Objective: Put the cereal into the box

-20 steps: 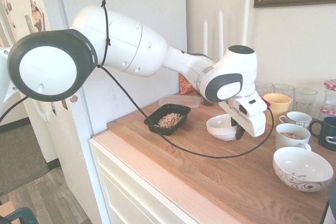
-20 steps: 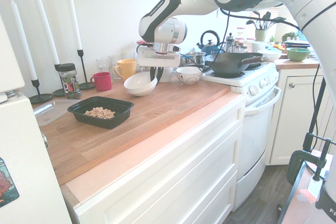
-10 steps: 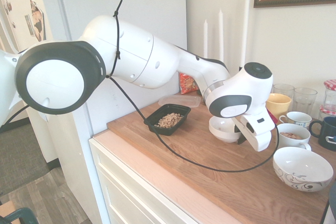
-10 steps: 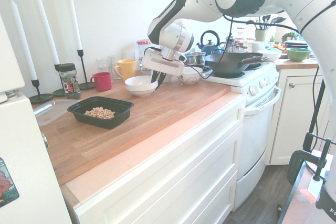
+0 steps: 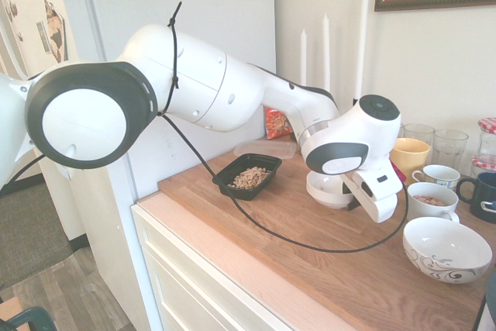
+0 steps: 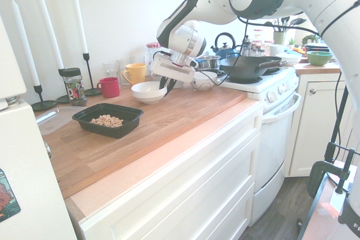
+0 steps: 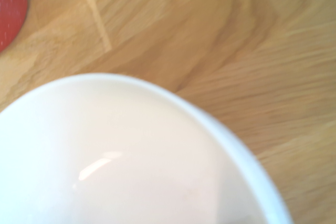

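Your hand (image 6: 164, 86) at the bowl (image 6: 147, 91)
Cereal (image 6: 107, 120) lies in the box (image 6: 128, 113), apart from your hand on the surface (image 6: 185, 108).

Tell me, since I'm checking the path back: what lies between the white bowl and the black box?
Only bare wooden countertop separates the white bowl from the black box holding the cereal. The second exterior view shows it best.

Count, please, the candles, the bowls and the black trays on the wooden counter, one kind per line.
Candles: 3
Bowls: 2
Black tray: 1
Total: 6
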{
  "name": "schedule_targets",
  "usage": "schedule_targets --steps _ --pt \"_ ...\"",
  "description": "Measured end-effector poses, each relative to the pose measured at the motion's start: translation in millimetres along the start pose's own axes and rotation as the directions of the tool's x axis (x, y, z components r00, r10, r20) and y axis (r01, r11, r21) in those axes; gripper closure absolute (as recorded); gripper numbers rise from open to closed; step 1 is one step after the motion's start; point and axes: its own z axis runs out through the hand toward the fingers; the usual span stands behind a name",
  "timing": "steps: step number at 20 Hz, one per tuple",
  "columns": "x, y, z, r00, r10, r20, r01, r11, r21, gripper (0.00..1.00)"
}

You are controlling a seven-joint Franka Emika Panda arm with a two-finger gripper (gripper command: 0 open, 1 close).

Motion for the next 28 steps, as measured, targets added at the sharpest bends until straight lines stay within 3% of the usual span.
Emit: schedule_targets --steps 13,23,28 --pt "-18.6 -16.4 0.6 0.998 -0.06 -0.023 0.06 0.998 -0.015 0.0" --pt "-34.9 -42.5 -19.4 0.969 -0.22 -0.112 0.2 0.965 -0.166 0.0" --pt "-62.8 -77.7 -57.1 0.932 -0.322 -0.165 0.272 0.925 -0.266 0.0"
